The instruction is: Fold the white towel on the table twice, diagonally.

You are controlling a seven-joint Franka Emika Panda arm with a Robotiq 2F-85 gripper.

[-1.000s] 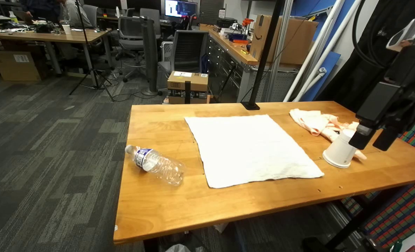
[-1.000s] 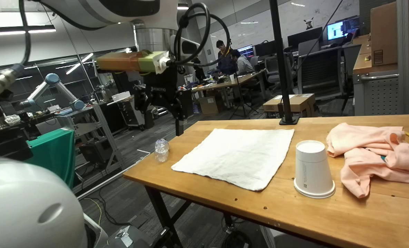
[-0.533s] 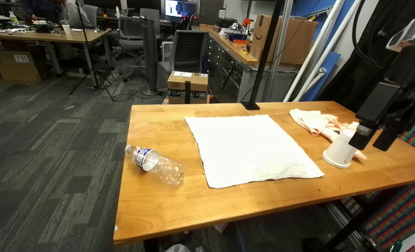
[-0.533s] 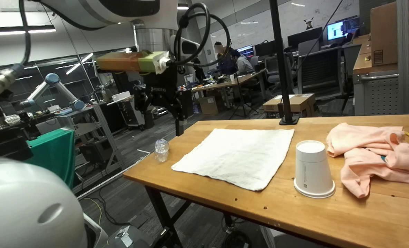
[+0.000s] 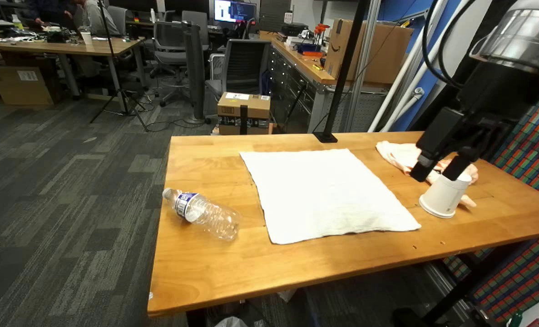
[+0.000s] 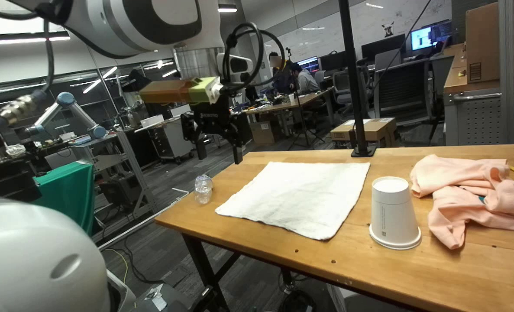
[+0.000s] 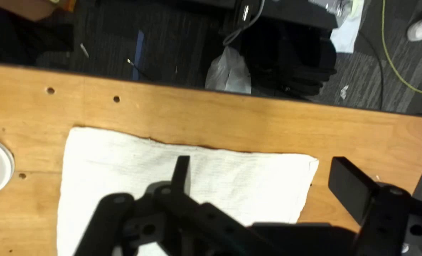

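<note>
On the table [image 5: 215, 277]: towel [image 5: 323, 195] unmoved, gripper [image 5: 437, 171] shifted

Gripper has come in closer to the towel than half a second ago, seen in both exterior views. Towel, bottle [image 5: 208, 215], cup [image 6: 393, 216] and pink cloth [image 6: 460, 186] sit where they were. Fingers [image 7: 351, 186] spread wide, nothing held. Gripper height is hard to judge from these angles.

Towel lies flat, unfolded, mid-table, one edge slightly wavy. Strip of table wood shows between that wavy edge and the table's edge. More wood shows between towel and bottle, which lies on its side near the table's end. Cup stands upside down near a towel corner, apart from it. Pink cloth sits bunched beside the cup. Post [image 5: 344, 72] foot stands near the towel edge opposite the wavy one.
</note>
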